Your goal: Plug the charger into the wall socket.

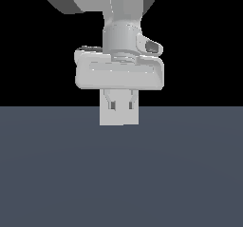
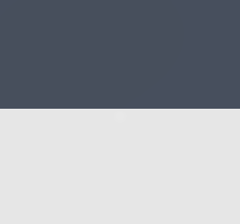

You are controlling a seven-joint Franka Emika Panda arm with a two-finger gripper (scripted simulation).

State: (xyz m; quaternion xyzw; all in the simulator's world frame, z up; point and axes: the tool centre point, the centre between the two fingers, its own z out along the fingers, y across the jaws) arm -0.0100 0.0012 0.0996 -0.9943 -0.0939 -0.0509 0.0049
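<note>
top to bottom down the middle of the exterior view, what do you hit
arm → tool → wall socket, a white square that stands behind the tool's fingers → dark floor.

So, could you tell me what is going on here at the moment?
A single Panda arm points its gripper down at the grey floor. A plain white wall socket stands behind the fingers, but whether they clamp anything cannot be told. No golden slots show, so no plugging in is visible. The wrist view shows only a white surface and floor.
</note>
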